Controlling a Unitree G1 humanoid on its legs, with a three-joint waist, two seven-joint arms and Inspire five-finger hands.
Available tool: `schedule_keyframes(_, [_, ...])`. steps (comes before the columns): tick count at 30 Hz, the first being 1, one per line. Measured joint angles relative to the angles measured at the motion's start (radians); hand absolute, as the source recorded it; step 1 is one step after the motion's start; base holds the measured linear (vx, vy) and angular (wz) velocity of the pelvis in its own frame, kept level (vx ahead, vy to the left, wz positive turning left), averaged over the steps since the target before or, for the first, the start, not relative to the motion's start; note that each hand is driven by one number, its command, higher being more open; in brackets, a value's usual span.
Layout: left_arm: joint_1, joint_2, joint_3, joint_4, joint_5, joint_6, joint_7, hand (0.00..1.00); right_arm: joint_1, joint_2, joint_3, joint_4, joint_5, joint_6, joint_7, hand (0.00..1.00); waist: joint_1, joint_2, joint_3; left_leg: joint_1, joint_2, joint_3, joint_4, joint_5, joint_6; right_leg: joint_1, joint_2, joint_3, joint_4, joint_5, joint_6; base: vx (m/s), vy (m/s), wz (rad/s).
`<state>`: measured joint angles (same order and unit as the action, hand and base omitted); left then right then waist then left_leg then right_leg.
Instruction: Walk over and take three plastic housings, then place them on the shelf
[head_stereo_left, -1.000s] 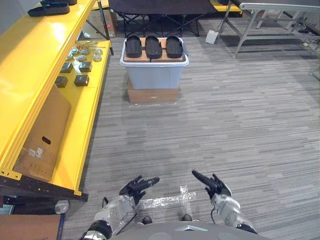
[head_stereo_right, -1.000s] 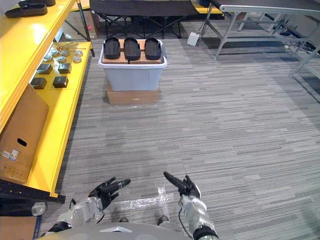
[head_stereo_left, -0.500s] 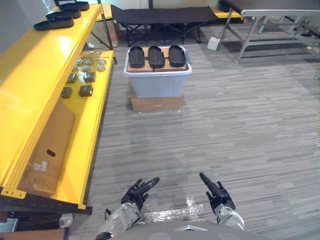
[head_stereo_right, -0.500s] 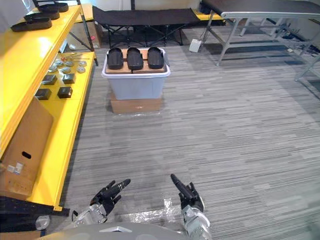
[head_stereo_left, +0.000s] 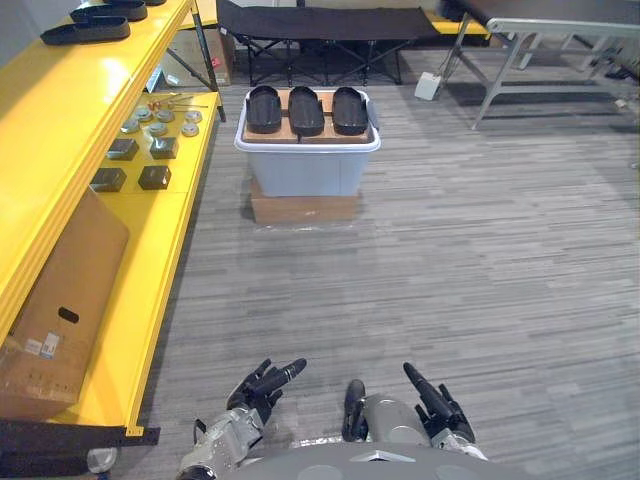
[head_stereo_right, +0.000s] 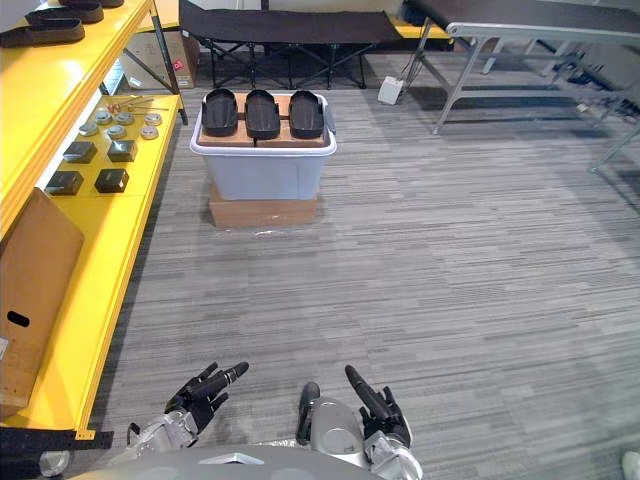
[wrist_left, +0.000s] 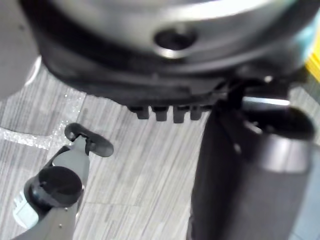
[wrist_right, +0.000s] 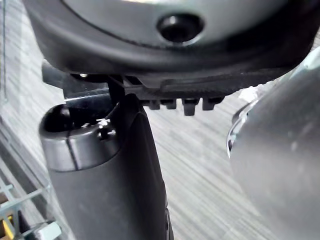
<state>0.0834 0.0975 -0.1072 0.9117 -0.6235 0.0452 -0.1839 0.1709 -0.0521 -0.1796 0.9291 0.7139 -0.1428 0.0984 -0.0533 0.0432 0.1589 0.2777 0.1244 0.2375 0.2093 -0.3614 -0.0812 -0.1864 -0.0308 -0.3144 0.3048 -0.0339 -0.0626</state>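
The view has shifted slightly with the robot's stride, while the three plastic housings stay on the grey bin at twelve o'clock, well apart from it. The left hand and right hand keep their fingers straight and hold nothing, so most of the walk remains.

Workshop or warehouse, yellow shelving, grey storage bin, metal workbenches

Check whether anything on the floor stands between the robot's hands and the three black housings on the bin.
Nothing visible does. Bare floor runs from the left hand and right hand, both open, to the housings atop the grey bin. The yellow shelf stands off to the left.
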Motion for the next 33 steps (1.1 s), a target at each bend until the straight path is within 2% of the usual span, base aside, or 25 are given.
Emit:
schedule_keyframes(2, [-0.013,0.002,0.004,0.024,-0.01,0.005,0.01,1.0,-0.03,-0.015,0.005,0.042,-0.012,0.007,0.003,1.0,-0.004,0.002,0.002,-0.172,0.092,0.0,0.428,0.055,-0.025,0.068,0.029,-0.01,-0.039,-0.03,-0.02,0.47,-0.295,0.07])
schedule_keyframes(4, [-0.019,-0.007,0.029,0.017,-0.021,-0.004,0.008,1.0,-0.037,-0.028,0.022,0.06,-0.092,0.012,0.009,1.0,0.0,0.018,0.022,-0.327,0.204,0.016,0.806,0.079,-0.014,0.203,0.087,-0.013,-0.132,-0.039,-0.033,0.36,-0.193,0.09])
schedule_keyframes(5, [-0.024,-0.007,0.042,0.017,-0.038,-0.004,0.009,1.0,-0.039,-0.029,0.021,0.066,-0.115,0.014,0.01,1.0,0.003,0.012,0.027,-0.352,0.201,0.008,0.834,0.075,-0.013,0.24,0.089,-0.013,-0.149,-0.041,-0.036,0.39,-0.166,-0.03])
schedule_keyframes(7, [-0.033,-0.015,0.062,0.001,-0.042,-0.007,0.002,1.0,-0.049,-0.032,0.015,0.075,-0.14,0.012,0.02,1.0,0.03,-0.001,0.029,-0.418,0.13,0.006,0.712,0.071,-0.015,0.339,0.082,0.001,-0.214,-0.044,-0.025,0.39,-0.112,-0.22])
schedule_keyframes(9, [-0.033,-0.029,0.074,-0.021,-0.035,-0.021,-0.016,1.0,-0.07,-0.031,0.014,0.074,-0.154,0.009,0.023,1.0,0.053,-0.004,0.035,-0.469,0.033,0.011,0.381,0.094,-0.017,0.376,0.068,0.034,-0.254,-0.05,-0.014,0.33,0.001,-0.4])
schedule_keyframes(10, [-0.033,-0.03,0.077,-0.025,-0.034,-0.022,-0.019,1.0,-0.078,-0.031,0.013,0.074,-0.155,0.01,0.023,1.0,0.057,-0.006,0.037,-0.479,0.004,0.008,0.268,0.125,-0.016,0.384,0.064,0.045,-0.262,-0.053,-0.009,0.34,0.08,-0.47])
schedule_keyframes(12, [-0.033,-0.043,0.099,-0.038,-0.039,-0.034,-0.023,1.0,-0.105,-0.036,0.014,0.072,-0.154,0.011,0.023,1.0,0.074,0.017,0.059,-0.49,-0.038,-0.055,-0.058,0.275,-0.045,0.418,0.078,0.088,-0.3,-0.07,0.016,0.34,0.131,-0.51])
schedule_keyframes(13, [-0.033,-0.049,0.106,-0.039,-0.04,-0.041,-0.023,1.0,-0.106,-0.039,0.016,0.072,-0.153,0.021,0.023,1.0,0.08,0.024,0.063,-0.498,-0.034,-0.065,-0.065,0.302,-0.034,0.432,0.081,0.098,-0.305,-0.084,0.03,0.31,0.192,-0.45])
schedule_keyframes(14, [-0.034,-0.049,0.115,-0.038,-0.044,-0.042,-0.016,1.0,-0.11,-0.047,0.033,0.073,-0.144,0.054,0.024,1.0,0.084,0.023,0.066,-0.49,-0.041,-0.059,-0.056,0.378,-0.005,0.451,0.067,0.117,-0.291,-0.123,0.051,0.38,0.234,-0.28])
schedule_keyframes(15, [-0.037,-0.041,0.115,-0.038,-0.048,-0.037,-0.007,1.0,-0.112,-0.052,0.036,0.072,-0.127,0.074,0.029,1.0,0.081,0.009,0.068,-0.479,-0.066,-0.042,-0.046,0.42,0.041,0.451,0.032,0.123,-0.237,-0.18,0.079,0.43,0.242,-0.17])
schedule_keyframes(16, [-0.039,-0.038,0.115,-0.039,-0.048,-0.033,-0.002,1.0,-0.112,-0.053,0.035,0.073,-0.109,0.077,0.031,1.0,0.078,-0.002,0.069,-0.476,-0.085,-0.037,-0.034,0.426,0.057,0.446,0.008,0.122,-0.202,-0.208,0.103,0.49,0.221,-0.07])
schedule_keyframes(17, [-0.045,-0.038,0.115,-0.033,-0.041,-0.019,0.011,1.0,-0.106,-0.058,0.032,0.08,-0.079,0.084,0.032,1.0,0.073,-0.021,0.07,-0.447,-0.123,-0.02,-0.032,0.402,0.121,0.411,-0.044,0.128,-0.069,-0.256,0.174,0.5,0.224,-0.05])
schedule_keyframes(18, [-0.052,-0.038,0.114,-0.009,-0.034,-0.018,0.02,1.0,-0.112,-0.061,0.029,0.086,-0.061,0.092,0.034,1.0,0.068,-0.025,0.069,-0.409,-0.153,-0.008,-0.06,0.382,0.141,0.3,-0.103,0.136,0.2,-0.266,0.204,0.49,0.222,-0.1])
schedule_keyframes(19, [-0.053,-0.031,0.113,-0.006,-0.033,-0.018,0.02,1.0,-0.118,-0.058,0.027,0.087,-0.06,0.094,0.038,1.0,0.069,-0.027,0.07,-0.383,-0.167,-0.001,-0.079,0.377,0.148,0.236,-0.134,0.137,0.35,-0.238,0.235,0.44,0.224,-0.11])
schedule_keyframes(20, [-0.053,-0.017,0.112,-0.002,-0.033,-0.022,0.019,1.0,-0.117,-0.049,0.021,0.083,-0.062,0.085,0.043,1.0,0.067,-0.047,0.082,-0.337,-0.189,0.005,-0.096,0.361,0.155,0.158,-0.188,0.14,0.532,-0.205,0.243,0.43,0.185,-0.02])
schedule_keyframes(21, [-0.051,0.0,0.111,0.016,-0.033,-0.027,0.023,1.0,-0.123,-0.05,0.009,0.082,-0.06,0.078,0.05,1.0,0.051,-0.066,0.093,-0.273,-0.204,0.007,-0.097,0.334,0.167,0.108,-0.24,0.114,0.669,-0.22,0.215,0.61,0.222,-0.02])
schedule_keyframes(22, [-0.04,0.016,0.098,0.031,-0.034,-0.036,0.032,1.0,-0.128,-0.053,0.004,0.087,-0.066,0.077,0.053,1.0,0.051,-0.063,0.094,-0.195,-0.201,0.008,-0.124,0.317,0.167,0.079,-0.262,0.078,0.674,-0.244,0.182,0.54,0.152,0.07])
schedule_keyframes(24, [-0.036,0.022,0.085,0.03,-0.04,-0.047,0.033,1.0,-0.126,-0.048,0.002,0.088,-0.068,0.069,0.058,1.0,0.046,-0.06,0.09,-0.151,-0.189,0.0,-0.149,0.31,0.157,0.065,-0.254,0.05,0.583,-0.252,0.171,0.34,0.039,0.15])
schedule_keyframes(26, [-0.054,0.023,0.075,0.03,-0.052,-0.048,0.035,1.0,-0.127,-0.033,-0.006,0.087,-0.074,0.06,0.061,1.0,0.047,-0.052,0.088,-0.129,-0.15,-0.03,-0.16,0.289,0.124,0.031,-0.188,0.04,0.278,-0.242,0.173,0.43,-0.068,0.34])
schedule_keyframes(27, [-0.063,0.022,0.069,0.03,-0.055,-0.048,0.039,1.0,-0.129,-0.022,-0.005,0.087,-0.079,0.049,0.062,1.0,0.047,-0.049,0.089,-0.129,-0.125,-0.049,-0.161,0.276,0.105,0.016,-0.146,0.048,0.064,-0.186,0.178,0.37,-0.11,0.39])
schedule_keyframes(28, [-0.073,0.023,0.066,0.031,-0.082,-0.048,0.042,1.0,-0.127,-0.009,-0.004,0.088,-0.082,0.044,0.062,1.0,0.048,-0.057,0.085,-0.127,-0.111,-0.057,-0.161,0.261,0.081,0.016,-0.12,0.055,-0.142,-0.071,0.183,0.45,-0.162,0.41])
schedule_keyframes(29, [-0.073,0.024,0.067,0.035,-0.091,-0.049,0.044,1.0,-0.124,-0.003,-0.004,0.088,-0.084,0.044,0.064,1.0,0.049,-0.071,0.087,-0.113,-0.113,-0.062,-0.16,0.247,0.061,0.01,-0.118,0.069,-0.223,0.015,0.185,0.31,-0.149,0.4])
schedule_keyframes(31, [-0.057,0.026,0.068,0.04,-0.101,-0.047,0.052,1.0,-0.102,0.007,-0.001,0.095,-0.121,0.046,0.064,1.0,0.048,-0.094,0.078,-0.068,-0.121,-0.09,-0.149,0.196,0.048,0.02,-0.124,0.098,-0.228,0.118,0.15,0.43,-0.301,0.42])
schedule_keyframes(32, [-0.047,0.027,0.08,0.053,-0.118,-0.047,0.058,1.0,-0.09,0.005,0.01,0.103,-0.131,0.044,0.057,1.0,0.047,-0.1,0.07,-0.041,-0.115,-0.116,-0.111,0.131,0.042,0.028,-0.119,0.117,-0.163,0.167,0.089,0.52,-0.414,0.31])
schedule_keyframes(33, [-0.034,0.006,0.1,0.053,-0.124,-0.045,0.074,1.0,-0.095,-0.022,0.024,0.11,-0.146,0.043,0.042,1.0,0.052,-0.063,0.048,-0.064,-0.065,-0.116,-0.031,0.108,0.005,0.017,-0.092,0.105,-0.107,0.126,0.072,0.43,-0.354,0.25])
